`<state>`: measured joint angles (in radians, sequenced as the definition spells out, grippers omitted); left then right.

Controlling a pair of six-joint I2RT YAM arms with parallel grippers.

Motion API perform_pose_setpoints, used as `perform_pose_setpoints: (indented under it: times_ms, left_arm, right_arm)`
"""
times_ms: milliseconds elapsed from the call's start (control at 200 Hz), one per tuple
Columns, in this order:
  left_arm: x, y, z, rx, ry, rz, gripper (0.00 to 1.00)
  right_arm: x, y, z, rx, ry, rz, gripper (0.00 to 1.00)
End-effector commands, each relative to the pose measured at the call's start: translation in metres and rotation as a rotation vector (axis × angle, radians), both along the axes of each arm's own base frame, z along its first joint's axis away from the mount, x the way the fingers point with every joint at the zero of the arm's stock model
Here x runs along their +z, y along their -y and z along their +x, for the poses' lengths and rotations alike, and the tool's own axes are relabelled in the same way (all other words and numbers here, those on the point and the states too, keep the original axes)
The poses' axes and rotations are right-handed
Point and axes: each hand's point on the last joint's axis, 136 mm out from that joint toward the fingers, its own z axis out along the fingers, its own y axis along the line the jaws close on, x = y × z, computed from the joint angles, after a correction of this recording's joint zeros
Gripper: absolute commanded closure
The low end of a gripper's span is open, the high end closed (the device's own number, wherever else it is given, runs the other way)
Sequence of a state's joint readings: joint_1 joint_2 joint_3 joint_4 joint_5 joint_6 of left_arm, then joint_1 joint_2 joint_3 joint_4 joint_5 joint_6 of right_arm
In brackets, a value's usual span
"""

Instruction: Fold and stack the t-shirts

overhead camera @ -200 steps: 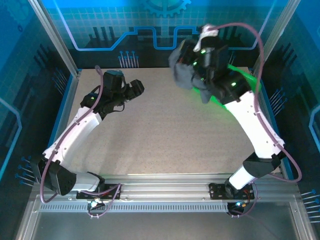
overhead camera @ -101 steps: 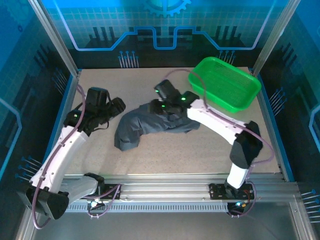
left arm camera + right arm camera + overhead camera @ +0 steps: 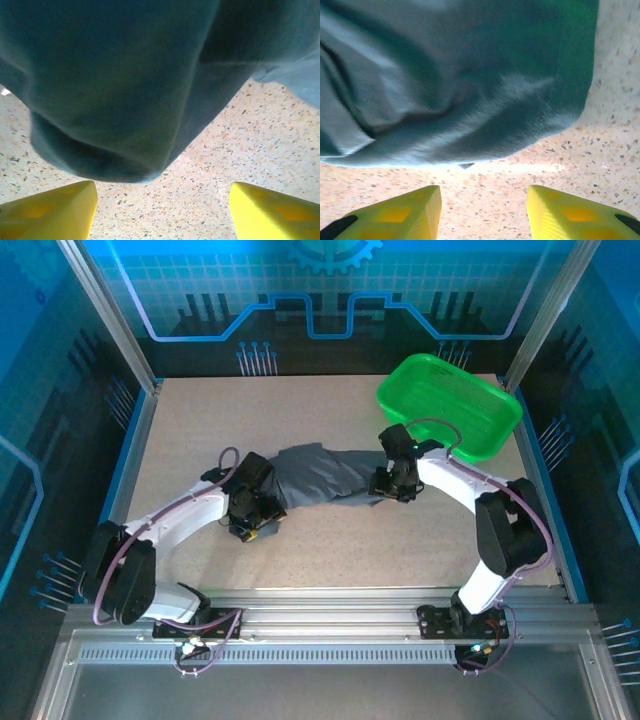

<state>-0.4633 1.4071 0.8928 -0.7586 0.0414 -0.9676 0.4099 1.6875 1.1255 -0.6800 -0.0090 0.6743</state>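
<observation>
Speckled table (image 3: 330, 560), one crumpled dark grey t-shirt (image 3: 325, 475) lying mid-table in a bunched strip. Bright green basket (image 3: 450, 405) is at the far right corner, apart from the shirt.

Left gripper (image 3: 255, 530) is low at the shirt's left end. In the left wrist view its jaws are wide apart and empty, with a rounded fold of the cloth (image 3: 125, 85) just beyond the yellow tips (image 3: 50, 210) and bare table between them. Right gripper (image 3: 388, 488) is low at the shirt's right end. Its jaws are roughly half open and hold nothing, and the hem (image 3: 460, 80) is just past the tips (image 3: 410, 210).

Step in hand, as I judge it: grab both ends and spread the shirt flat.

- Push each gripper forward so the lower finger slides under the edge before closing.
- Pinch a single edge, not the rolled bulk.
- Pull the ends apart evenly and keep low.

Risk: the left side is a thick fold, so a grab there may catch several layers.
</observation>
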Motion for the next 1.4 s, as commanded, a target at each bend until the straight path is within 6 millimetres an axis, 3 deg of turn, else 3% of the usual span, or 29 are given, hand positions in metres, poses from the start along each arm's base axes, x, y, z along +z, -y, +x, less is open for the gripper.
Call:
perform_pose_setpoints:
  times_ms: [0,75,145,225,310,370,435,560,715,975,995,1070,1110,1220,1306,1396]
  left_arm:
    - [-0.002,0.002,-0.003,-0.028,-0.007,0.076,0.27]
    - [-0.017,-0.006,0.001,-0.041,-0.016,0.156,0.28]
    - [-0.028,-0.016,0.011,-0.039,-0.007,0.214,0.38]
    - [-0.033,-0.028,0.024,-0.026,0.025,0.263,0.68]
    - [-0.035,-0.051,0.029,0.031,0.03,0.288,1.0]
    - [-0.034,-0.068,0.028,0.078,0.022,0.28,1.0]
    - [-0.026,-0.087,0.027,0.109,0.043,0.277,1.0]
    - [0.004,-0.117,0.031,0.153,0.141,0.269,1.0]
    - [0.039,-0.14,0.041,0.177,0.273,0.237,1.0]
    - [0.047,-0.192,0.049,0.367,0.256,0.269,1.0]
    - [0.049,-0.196,0.05,0.377,0.253,0.283,0.94]
    - [0.052,-0.203,0.052,0.418,0.226,0.313,0.57]
    - [0.053,-0.2,0.052,0.433,0.209,0.304,0.5]
    - [0.06,-0.164,0.052,0.406,0.215,0.252,0.49]
    - [0.064,-0.102,0.055,0.301,0.269,0.142,0.5]
    - [0.055,-0.016,0.067,0.081,0.338,-0.019,0.5]
  right_arm:
    - [-0.009,-0.001,-0.002,-0.018,-0.03,0.026,0.51]
    - [-0.018,0.001,-0.001,-0.022,-0.05,0.003,0.51]
    - [-0.026,0.004,0.001,-0.026,-0.067,-0.027,0.53]
    - [-0.032,0.008,0.004,-0.031,-0.078,-0.047,0.55]
    - [-0.036,0.013,0.01,-0.037,-0.082,-0.067,0.75]
    - [-0.035,0.019,0.013,-0.043,-0.081,-0.094,0.9]
    - [-0.031,0.028,0.015,-0.05,-0.069,-0.129,1.0]
    - [-0.016,0.038,0.017,-0.035,-0.013,-0.17,1.0]
    - [-0.01,0.043,0.011,-0.002,0.002,-0.185,1.0]
    - [-0.006,0.041,-0.008,0.029,-0.009,-0.174,1.0]
    - [-0.006,0.04,-0.009,0.032,-0.01,-0.172,1.0]
    - [-0.002,0.039,-0.014,0.033,-0.007,-0.168,1.0]
    - [0.001,0.039,-0.017,0.033,-0.007,-0.164,0.98]
    - [0.011,0.037,-0.019,0.036,0.011,-0.146,0.9]
    - [0.019,0.028,-0.017,0.053,0.029,-0.097,0.84]
    - [0.025,0.015,-0.014,0.079,0.027,-0.032,0.78]
